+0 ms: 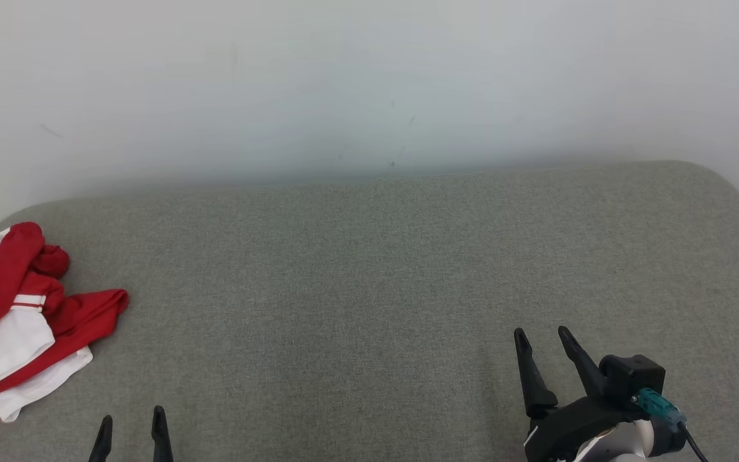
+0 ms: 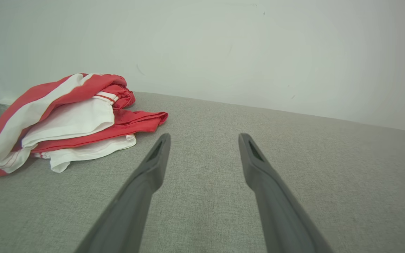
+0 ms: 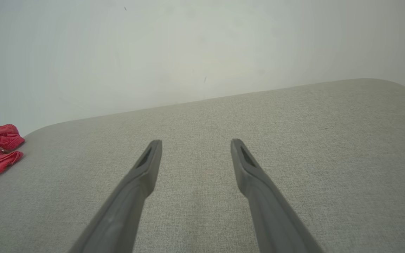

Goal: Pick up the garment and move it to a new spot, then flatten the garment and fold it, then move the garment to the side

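Left claw [image 1: 132, 417] spread, empty; right claw [image 1: 543, 333] same. Garment [image 1: 16, 314] lay crumpled ahead-left of left claw, untouched. Judged: nothing done yet; pickup, flattening, folding, side move all left to do.

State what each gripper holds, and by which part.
Nothing. The left gripper and right gripper are open, empty; the crumpled red-and-white garment lies apart.

plain indoor room: grey upholstered surface [image 1: 369, 269] against white wall [image 1: 369, 77].
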Controlling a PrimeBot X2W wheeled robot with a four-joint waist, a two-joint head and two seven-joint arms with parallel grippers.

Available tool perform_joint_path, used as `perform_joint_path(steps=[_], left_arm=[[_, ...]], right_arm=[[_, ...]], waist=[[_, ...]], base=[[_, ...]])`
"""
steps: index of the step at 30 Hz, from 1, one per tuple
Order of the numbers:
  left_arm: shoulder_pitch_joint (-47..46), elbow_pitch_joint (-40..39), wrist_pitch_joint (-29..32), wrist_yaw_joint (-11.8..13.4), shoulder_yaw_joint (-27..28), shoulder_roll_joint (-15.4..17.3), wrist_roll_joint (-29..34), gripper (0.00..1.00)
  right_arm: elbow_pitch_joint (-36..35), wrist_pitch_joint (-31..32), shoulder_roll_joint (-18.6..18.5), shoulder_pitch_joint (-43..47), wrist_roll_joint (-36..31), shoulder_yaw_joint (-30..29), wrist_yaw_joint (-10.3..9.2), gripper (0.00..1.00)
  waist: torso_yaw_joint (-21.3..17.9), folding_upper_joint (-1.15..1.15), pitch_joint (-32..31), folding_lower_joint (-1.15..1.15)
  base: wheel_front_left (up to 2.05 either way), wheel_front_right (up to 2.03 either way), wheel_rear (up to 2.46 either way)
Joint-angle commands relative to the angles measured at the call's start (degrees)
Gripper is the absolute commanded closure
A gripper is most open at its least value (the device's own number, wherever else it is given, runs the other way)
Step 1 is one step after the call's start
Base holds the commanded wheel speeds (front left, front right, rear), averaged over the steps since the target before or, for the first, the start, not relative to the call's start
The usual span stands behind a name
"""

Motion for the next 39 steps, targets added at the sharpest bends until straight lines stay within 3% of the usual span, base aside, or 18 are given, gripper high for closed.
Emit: perform_joint_path(steps=[1, 18, 28, 39], left_arm=[[0.8, -0.5, -0.1, 0.4, 0.2, 0.4, 1.7, 0.0], [2.6, -2.5, -0.2, 2.5, 2.5, 1.5, 8.8, 0.0], [3.1, -2.5, -0.2, 0.4, 2.1, 3.2, 10.4, 0.0], [3.3, -2.6, -0.2, 0.8, 2.0, 3.5, 9.8, 0.0]], right_arm=[[-0.6, -0.5, 0.0, 0.3, -1.5, 0.5, 0.03, 0.0], [-3.6, -3.9, 0.4, 2.4, -5.8, 2.2, 0.04, 0.0], [-4.7, -5.0, 0.5, 3.2, -8.5, 2.7, 0.04, 0.0], [-5.3, -4.6, 0.4, 3.7, -8.3, 1.7, 0.04, 0.0]], waist=[[0.0, 0.0, 0.0, 0.0], [-0.1, 0.0, -0.8, 0.0], [-0.1, 0.0, -1.2, 0.0], [-0.2, 0.0, -1.2, 0.0]], base=[[0.0, 0.0, 0.0], [0.0, 0.0, 0.0], [0.0, 0.0, 0.0], [0.0, 0.0, 0.0]])
